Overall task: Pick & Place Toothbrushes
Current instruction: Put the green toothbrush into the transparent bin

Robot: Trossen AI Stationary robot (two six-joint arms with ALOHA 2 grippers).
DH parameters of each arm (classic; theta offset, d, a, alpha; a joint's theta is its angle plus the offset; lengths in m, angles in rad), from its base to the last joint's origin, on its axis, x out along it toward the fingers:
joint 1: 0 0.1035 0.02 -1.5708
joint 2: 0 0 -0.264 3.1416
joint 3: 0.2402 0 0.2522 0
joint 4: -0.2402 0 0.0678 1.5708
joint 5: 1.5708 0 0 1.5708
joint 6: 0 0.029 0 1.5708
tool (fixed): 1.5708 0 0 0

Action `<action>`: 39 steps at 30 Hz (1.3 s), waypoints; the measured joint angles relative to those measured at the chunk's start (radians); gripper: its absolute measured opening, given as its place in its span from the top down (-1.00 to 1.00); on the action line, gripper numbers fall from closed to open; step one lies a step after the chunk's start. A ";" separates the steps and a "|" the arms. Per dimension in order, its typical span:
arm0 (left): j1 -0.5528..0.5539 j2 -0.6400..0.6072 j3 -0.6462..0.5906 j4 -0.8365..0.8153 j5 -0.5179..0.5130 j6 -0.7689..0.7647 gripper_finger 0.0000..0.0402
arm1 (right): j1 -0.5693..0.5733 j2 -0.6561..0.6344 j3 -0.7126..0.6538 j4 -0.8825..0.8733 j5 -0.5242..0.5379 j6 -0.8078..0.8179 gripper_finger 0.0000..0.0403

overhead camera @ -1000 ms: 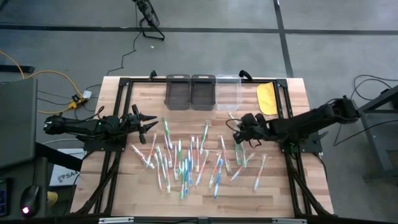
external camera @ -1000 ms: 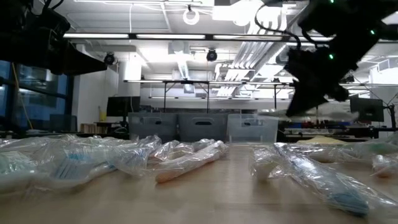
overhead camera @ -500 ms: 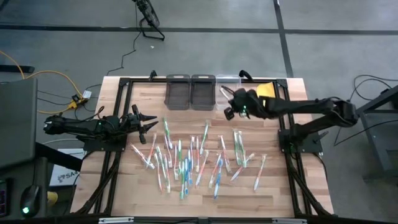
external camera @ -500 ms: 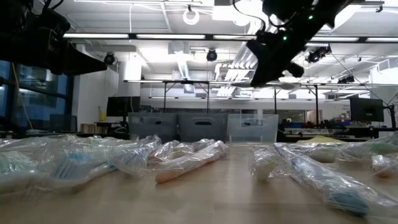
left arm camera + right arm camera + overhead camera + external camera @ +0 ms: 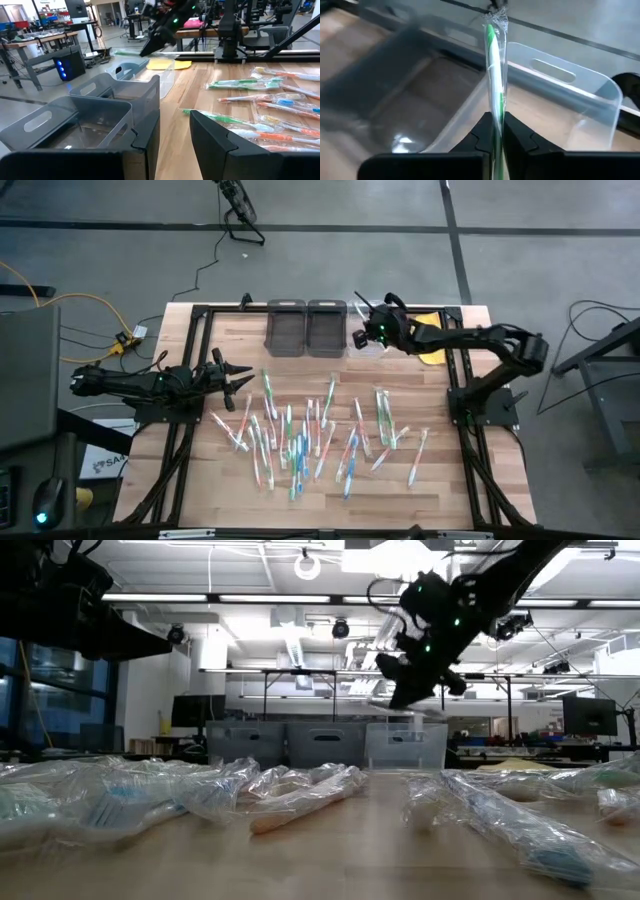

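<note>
I see wrapped toothbrushes point(image 5: 300, 435) scattered across my table point(image 5: 450, 480). My left gripper point(image 5: 238, 377) waits at the left edge, fingers apart around nothing. Farther back, my right gripper point(image 5: 362, 332) hangs over the clear bin point(image 5: 378, 311), pinched tight on a green toothbrush point(image 5: 493, 60) in its wrapper.

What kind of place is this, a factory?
More likely a robotics lab or workshop: workbenches with computers stand behind, ducts and strip lights run overhead, and two arms work a wooden table strewn with wrapped toothbrushes.
</note>
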 joint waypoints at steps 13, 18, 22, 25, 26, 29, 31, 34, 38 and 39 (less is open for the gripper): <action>0.000 0.000 0.000 0.000 0.000 0.000 0.50 | -0.101 0.123 0.000 0.037 -0.134 -0.008 0.92; 0.000 0.000 0.000 0.000 0.000 0.000 0.50 | -0.101 0.123 0.000 0.038 -0.128 -0.025 0.92; 0.000 0.000 0.000 0.000 0.000 0.000 0.50 | -0.101 0.123 0.000 0.027 -0.127 -0.053 0.90; 0.000 0.000 0.000 0.000 0.000 0.000 0.50 | -0.101 0.123 -0.001 0.004 -0.126 -0.072 0.80; 0.000 0.000 0.000 0.000 0.000 0.000 0.50 | -0.101 0.123 -0.001 0.001 -0.126 -0.072 0.74; 0.000 0.000 0.000 0.000 0.000 0.000 0.50 | -0.101 0.123 -0.001 0.001 -0.126 -0.083 0.56; 0.000 0.000 0.000 0.000 0.000 0.000 0.50 | -0.101 0.115 -0.001 -0.007 -0.128 -0.081 0.44; 0.000 0.000 0.000 0.000 0.000 0.000 0.50 | -0.101 0.090 -0.001 -0.012 -0.159 -0.079 0.28; 0.000 0.000 0.000 0.000 0.000 0.000 0.50 | -0.100 0.038 -0.001 -0.042 -0.179 -0.084 0.16; 0.000 0.000 0.000 0.000 0.000 0.000 0.50 | -0.100 0.021 -0.001 -0.051 -0.178 -0.088 0.14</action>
